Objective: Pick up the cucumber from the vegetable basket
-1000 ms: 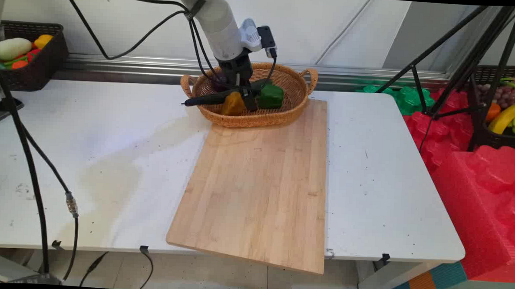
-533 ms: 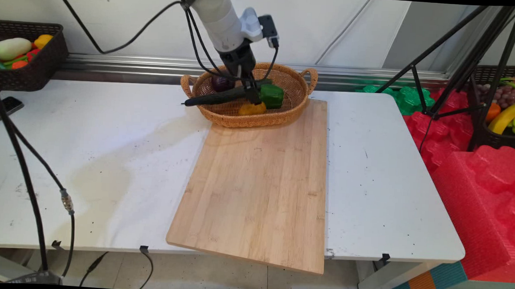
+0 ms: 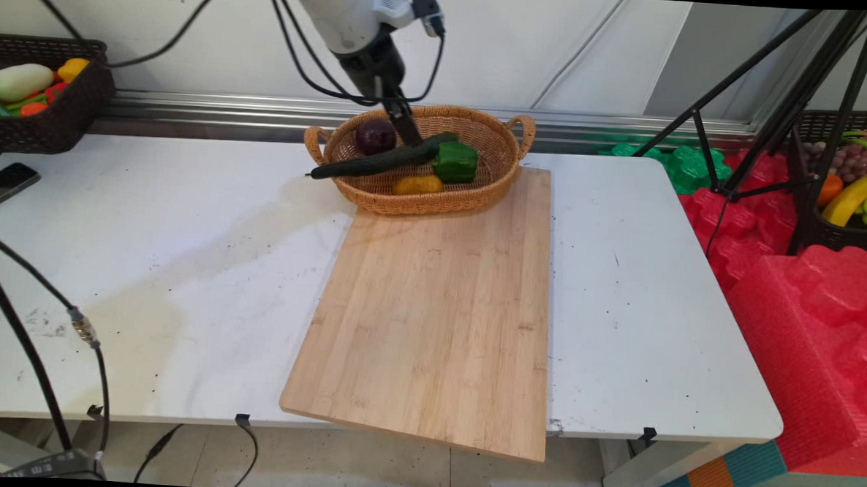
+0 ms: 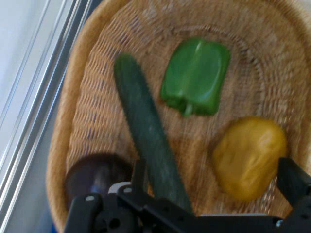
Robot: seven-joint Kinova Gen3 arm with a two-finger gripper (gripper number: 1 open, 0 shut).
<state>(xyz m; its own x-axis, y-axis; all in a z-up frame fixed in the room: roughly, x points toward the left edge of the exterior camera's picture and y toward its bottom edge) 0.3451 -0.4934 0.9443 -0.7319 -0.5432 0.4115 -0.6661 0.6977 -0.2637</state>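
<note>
A wicker basket [image 3: 420, 203] at the back of the table holds a long dark green cucumber [image 3: 378, 162], a green bell pepper [image 3: 454, 162], a yellow lemon-like fruit [image 3: 418, 185] and a dark purple round vegetable [image 3: 376, 135]. My gripper [image 3: 409, 129] hangs open just above the basket, over the cucumber, with nothing in it. In the hand view the cucumber [image 4: 148, 131] runs up between the fingers. The pepper [image 4: 195, 76] lies beyond it, the yellow fruit [image 4: 249, 156] near the right finger, and the purple vegetable [image 4: 97, 175] by the left. The basket's rim [image 4: 73, 97] curves along the left.
A large wooden cutting board [image 3: 438, 302] lies in front of the basket and reaches the table's near edge. A dark basket of vegetables [image 3: 51, 117] and a phone [image 3: 12, 179] are at the far left. A tripod [image 3: 776, 105] and red foam [image 3: 804, 303] stand off the right.
The gripper was low in the basket, open by the yellow fruit. It rose up and back. The fruit now lies at the basket's front.
</note>
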